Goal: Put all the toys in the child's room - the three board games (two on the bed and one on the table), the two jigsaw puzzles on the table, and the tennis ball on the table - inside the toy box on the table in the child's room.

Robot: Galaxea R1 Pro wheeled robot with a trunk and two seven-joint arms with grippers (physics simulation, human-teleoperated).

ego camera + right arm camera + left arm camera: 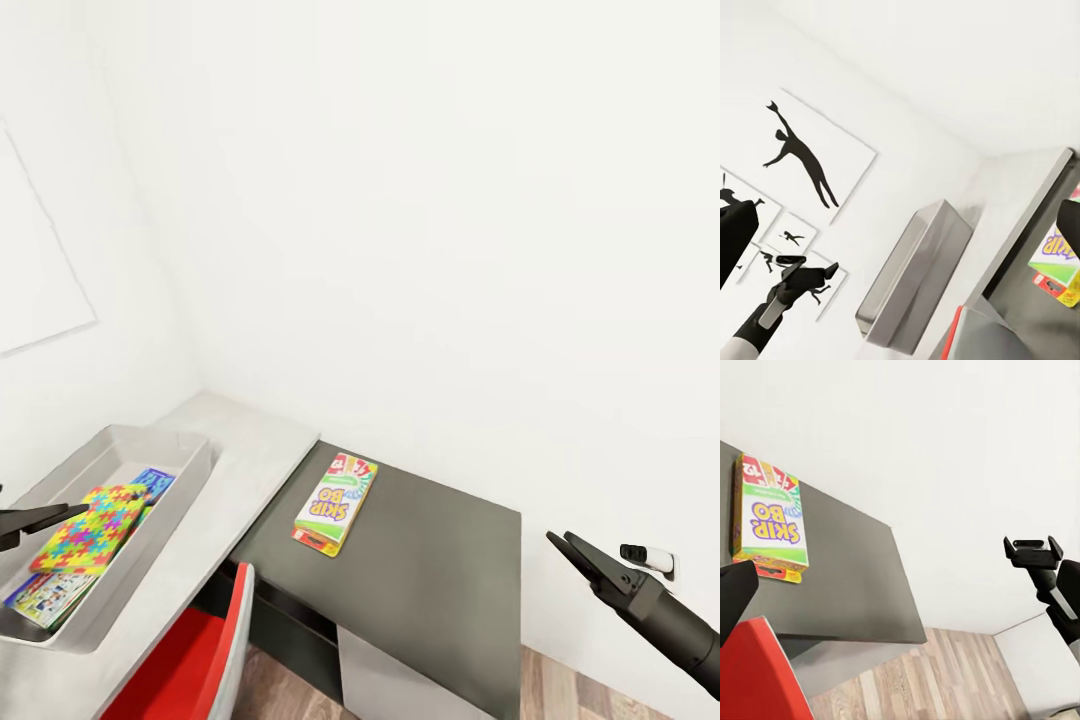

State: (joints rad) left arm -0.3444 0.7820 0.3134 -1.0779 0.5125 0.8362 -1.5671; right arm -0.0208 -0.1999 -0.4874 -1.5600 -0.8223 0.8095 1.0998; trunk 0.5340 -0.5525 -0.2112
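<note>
The SKIP BO box (336,502) lies flat on the dark grey lower section of the table (440,590), near its back edge and close to the step up to the pale desk top. That is the toy I judge to be next, and my right gripper (566,545) hangs in the air out past the table's far side, well apart from the box. Its two fingers look spread apart with nothing between them. My left gripper (60,515) pokes in over the toy box (185,465), also empty, but so little of it shows that I cannot tell how far its fingers are parted.

To do this well, I would keep the right fingers spread and come in low from the open side of the box. The box is thin and lies flush on the surface, so a pinch straight down may slip off; I would rather catch a long edge, or nudge it toward the table's front edge so one finger can get under. Once lifted, I should keep it level and carry it over the step.

The toy box sits on the pale top against the wall. Inside, a jigsaw puzzle (88,528) rests tilted on top, with blue printed board games (45,598) showing beneath it.
</note>
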